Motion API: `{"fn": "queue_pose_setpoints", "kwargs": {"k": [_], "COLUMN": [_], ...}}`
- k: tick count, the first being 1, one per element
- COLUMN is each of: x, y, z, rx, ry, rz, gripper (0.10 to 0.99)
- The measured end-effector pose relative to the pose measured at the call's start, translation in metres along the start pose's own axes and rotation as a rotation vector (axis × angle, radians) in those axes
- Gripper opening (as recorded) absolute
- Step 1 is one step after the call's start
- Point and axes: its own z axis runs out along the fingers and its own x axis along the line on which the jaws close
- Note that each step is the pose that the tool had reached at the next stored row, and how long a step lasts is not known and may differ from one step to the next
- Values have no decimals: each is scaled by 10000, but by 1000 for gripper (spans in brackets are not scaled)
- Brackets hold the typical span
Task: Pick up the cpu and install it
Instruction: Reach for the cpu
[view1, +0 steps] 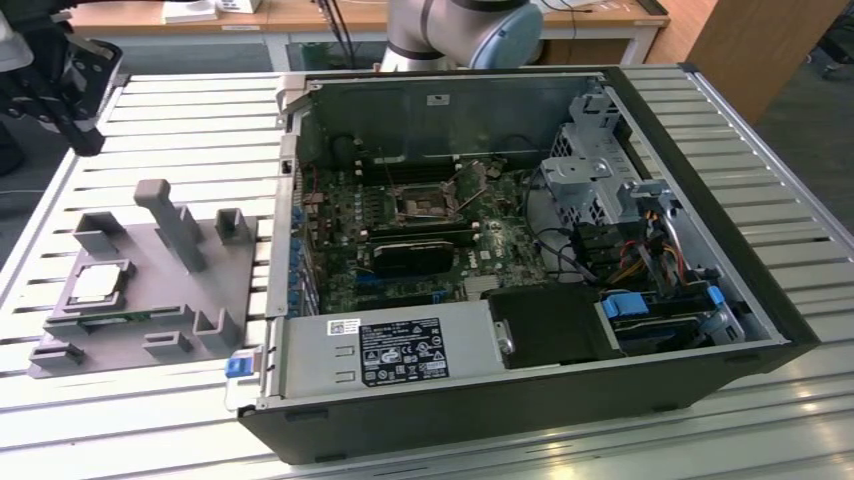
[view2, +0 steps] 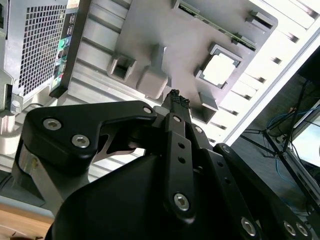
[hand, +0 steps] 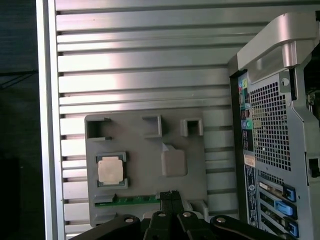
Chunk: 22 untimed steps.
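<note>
Pincer, second wrist view: black gripper (view2: 176, 100), its two fingertips pressed together with nothing between them, above the grey fixture tray (view2: 165, 35).
Cpu, second wrist view: cpu (view2: 220, 69) lies flat in a square pocket of that tray, apart from the fingertips.
Pincer, first wrist view: gripper (hand: 171, 196) narrow, tips seen against the tray's (hand: 145, 160) edge, next to a green circuit strip (hand: 131, 200).
Cpu, first wrist view: cpu (hand: 111, 170) silver top up; it is square, so has no long axis, and its edges run parallel to the tray's.
Tray, exterior view: fixture tray (view1: 167, 290) at the exterior view's left on the slatted table (view1: 174, 130), holding the cpu (view1: 100, 283) in its pocket.
Case, exterior view: open computer case (view1: 467, 110), centre to right, holds the motherboard (view1: 334, 280) and its socket (view1: 427, 203).
Writing: white sticker (view1: 400, 352) on the power supply (view1: 314, 350); print too small to make out.
</note>
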Motion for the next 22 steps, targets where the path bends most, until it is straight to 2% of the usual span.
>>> {"fn": "queue_pose_setpoints", "kwargs": {"k": [6, 10, 12, 18, 20, 22], "x": [146, 298, 351, 424, 470, 527], "y": [-15, -26, -30, -35, -39, -44], "z": [3, 3, 2, 6, 13, 17], "rx": [1, 1, 2, 29, 32, 32], "ry": [3, 6, 34, 420, 479, 486], "rz": [0, 1, 1, 21, 23, 24], "gripper": [106, 106, 106, 106, 106, 106]}}
